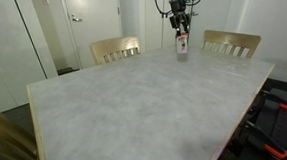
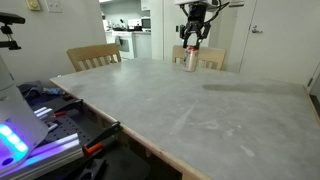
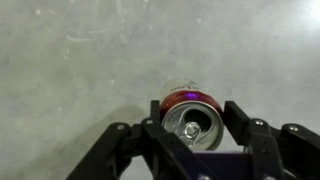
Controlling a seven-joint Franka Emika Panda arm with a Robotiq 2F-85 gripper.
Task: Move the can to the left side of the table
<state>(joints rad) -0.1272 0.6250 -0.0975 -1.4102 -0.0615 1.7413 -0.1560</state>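
The can [image 1: 181, 45] is red and white with a silver top. It is held in the air over the far part of the table [image 1: 135, 106], between two chairs, and shows in both exterior views [image 2: 191, 59]. My gripper [image 1: 182, 35] holds it from above [image 2: 192, 46]. In the wrist view the gripper [image 3: 193, 112] has one finger on each side of the can [image 3: 192, 124], and both fingers touch its sides. The can's base is clear of the table [image 2: 200, 110].
Two light wooden chairs [image 1: 115, 50] [image 1: 231, 44] stand behind the far edge, on either side of the can. Another chair back [image 1: 5, 139] is at the near corner. Tools and cables [image 2: 50, 105] lie on a black stand beside the table.
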